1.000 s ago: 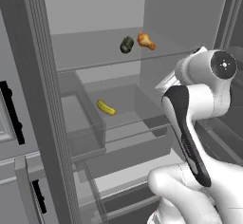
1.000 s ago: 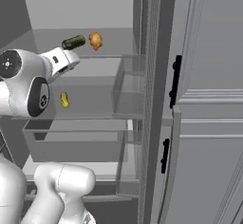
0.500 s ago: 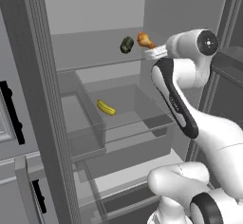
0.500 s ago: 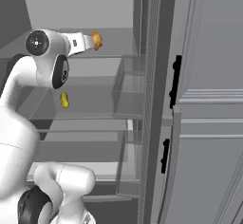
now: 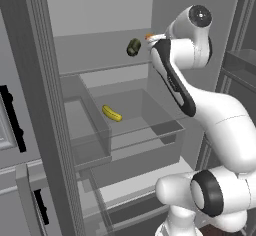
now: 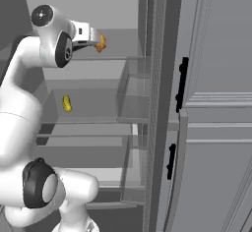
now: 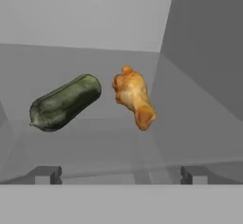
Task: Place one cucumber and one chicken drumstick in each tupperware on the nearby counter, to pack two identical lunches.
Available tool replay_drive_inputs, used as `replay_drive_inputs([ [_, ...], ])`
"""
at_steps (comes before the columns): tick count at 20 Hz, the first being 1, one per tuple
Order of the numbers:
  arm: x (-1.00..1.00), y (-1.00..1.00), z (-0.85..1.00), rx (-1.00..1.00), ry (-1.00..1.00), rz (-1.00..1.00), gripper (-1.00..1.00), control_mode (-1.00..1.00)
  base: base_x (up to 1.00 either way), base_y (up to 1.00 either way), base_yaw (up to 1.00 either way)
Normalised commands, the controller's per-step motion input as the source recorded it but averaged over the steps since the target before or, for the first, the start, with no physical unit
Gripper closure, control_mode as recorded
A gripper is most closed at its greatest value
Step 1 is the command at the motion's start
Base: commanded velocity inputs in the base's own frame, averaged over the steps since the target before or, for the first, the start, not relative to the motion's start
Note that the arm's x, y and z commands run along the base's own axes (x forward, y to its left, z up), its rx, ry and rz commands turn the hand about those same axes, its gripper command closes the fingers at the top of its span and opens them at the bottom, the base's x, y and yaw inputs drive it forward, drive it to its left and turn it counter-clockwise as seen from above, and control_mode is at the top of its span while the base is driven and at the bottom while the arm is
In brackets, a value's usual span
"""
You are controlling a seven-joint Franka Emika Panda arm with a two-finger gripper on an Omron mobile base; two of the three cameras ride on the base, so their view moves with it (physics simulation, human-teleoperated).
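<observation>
1. Jaws stand wide apart and hold nothing: in the hand view the two dark fingertips (image 7: 45, 174) rise at the bottom, one at each side, with free space between them, and the gripper (image 7: 119, 174) looks straight into the upper fridge shelf (image 7: 199, 137).
2. At the left of the hand view lies the dark green cucumber (image 7: 65, 102). Its long axis is tilted, low at the left end and higher at the right end, and it lies ahead of the left fingertip, not between the two.
3. Just beside it, to the right, lies the chicken drumstick (image 7: 134, 98), close to the cucumber but apart from it. Its long axis runs from the upper left down to the lower right, and it lies near the middle line between the fingertips, so I judge it is the thing that the open jaws aim at.
4. Both pieces are ahead of the fingertips; nothing is touched yet.
5. From the left base view, the yellowish banana (image 5: 112, 113) lies lower, in the clear drawer (image 5: 170, 127), well below the gripper.
6. To take the drumstick, I judge the hand needs to go forward and perhaps turn a little, so that the jaws close across its narrow width.
</observation>
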Motion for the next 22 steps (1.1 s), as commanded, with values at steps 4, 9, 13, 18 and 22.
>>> replay_drive_inputs([
  [4,0.28,-0.09,-0.35,0.01,0.07,0.1,-1.0,-1.0,0.0,0.0,0.0],
  [9,0.88,-0.03,-0.3,0.0,0.04,0.16,-1.0,-1.0,0.0,0.0,0.0],
  [13,1.0,-0.02,-0.01,0.0,0.04,0.18,-1.0,-1.0,0.0,0.0,0.0],
  [18,0.65,-0.3,-0.02,0.0,0.08,0.04,-1.0,-1.0,0.0,0.0,0.0],
  [22,0.46,-0.15,-0.08,0.0,0.13,0.0,-1.0,-1.0,0.0,0.0,0.0],
])
